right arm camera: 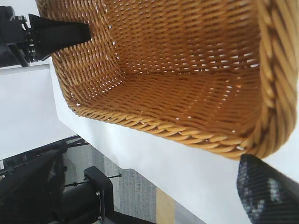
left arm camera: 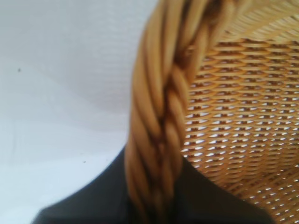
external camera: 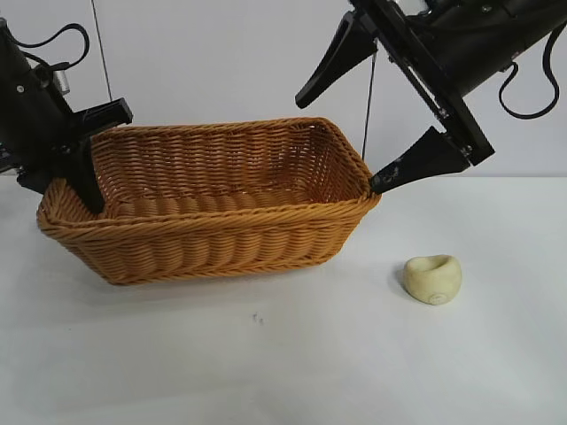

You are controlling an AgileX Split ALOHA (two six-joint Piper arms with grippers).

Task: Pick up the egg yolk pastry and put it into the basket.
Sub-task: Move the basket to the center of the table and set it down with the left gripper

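Observation:
The egg yolk pastry (external camera: 433, 279), a small pale cream lump with a dented top, lies on the white table to the right of the basket (external camera: 221, 235). The orange-brown wicker basket stands at centre left and holds nothing. My left gripper (external camera: 86, 190) is shut on the braided rim at the basket's left end; in the left wrist view the rim (left arm camera: 159, 116) runs between its dark fingers (left arm camera: 93, 200). My right gripper (external camera: 339, 142) is wide open and empty above the basket's right end. Its lower fingertip (external camera: 383, 181) is by the right rim, up and left of the pastry.
The white table (external camera: 292, 354) stretches in front of the basket and around the pastry. The right wrist view looks into the basket (right arm camera: 187, 93), with the left gripper (right arm camera: 56, 35) at its far end and the table's edge and floor beyond.

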